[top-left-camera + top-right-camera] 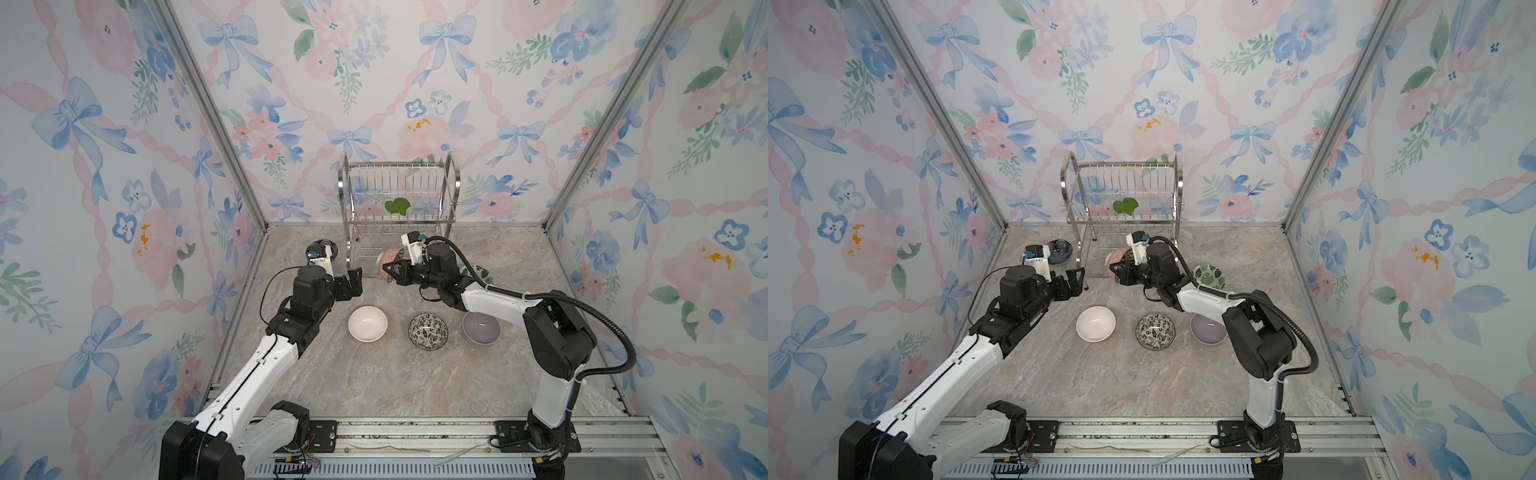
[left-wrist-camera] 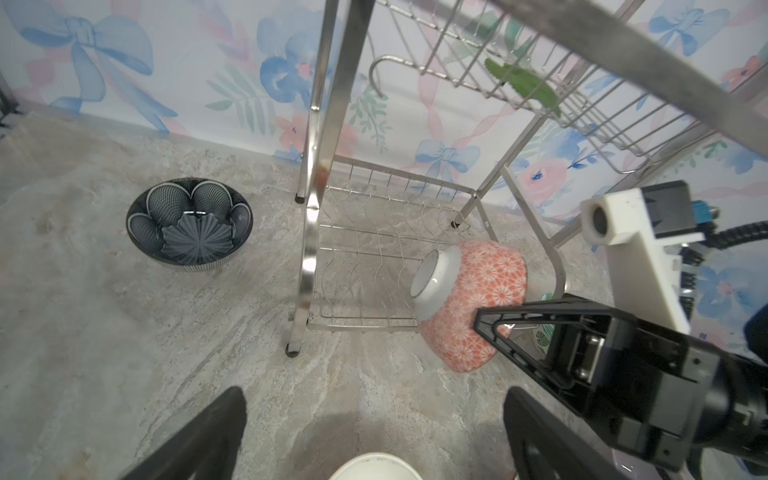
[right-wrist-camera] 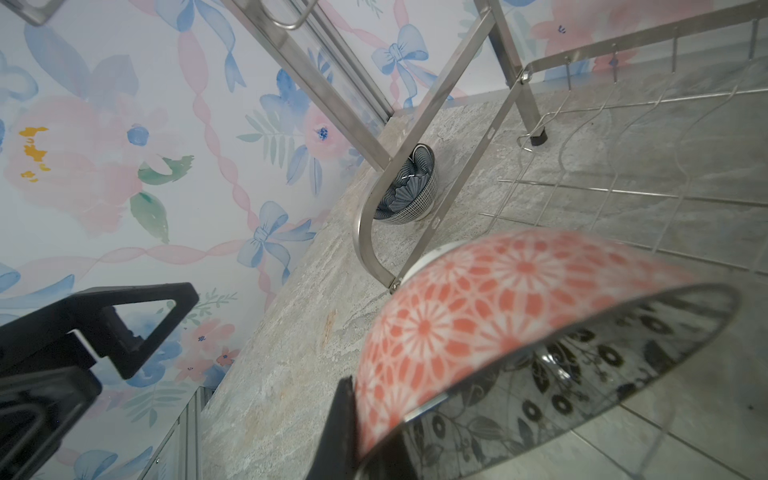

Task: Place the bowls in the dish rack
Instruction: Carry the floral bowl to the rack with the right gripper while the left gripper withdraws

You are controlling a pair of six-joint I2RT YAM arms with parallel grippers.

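Observation:
The steel dish rack (image 1: 453, 183) (image 1: 1073, 183) stands at the back. My right gripper (image 1: 390, 272) (image 3: 374, 415) is shut on the rim of a pink-outside floral bowl (image 1: 388, 257) (image 2: 478, 291) (image 3: 498, 316), which is tipped on its side at the front edge of the lower shelf (image 2: 365, 249). My left gripper (image 1: 355, 282) (image 2: 376, 392) hangs open and empty just left of it. On the table sit a white bowl (image 1: 368, 324), a black-and-white floral bowl (image 1: 428, 330), a lavender bowl (image 1: 482, 328), a leaf-patterned bowl (image 1: 1209, 276) and a dark blue bowl (image 2: 189, 222) (image 1: 1061, 251).
A green leaf-shaped piece (image 1: 397, 206) lies on the rack's upper shelf. Flowered walls close in the marble table (image 1: 374, 382) on three sides. A metal rail (image 1: 415, 432) carrying both arm bases runs along the front edge.

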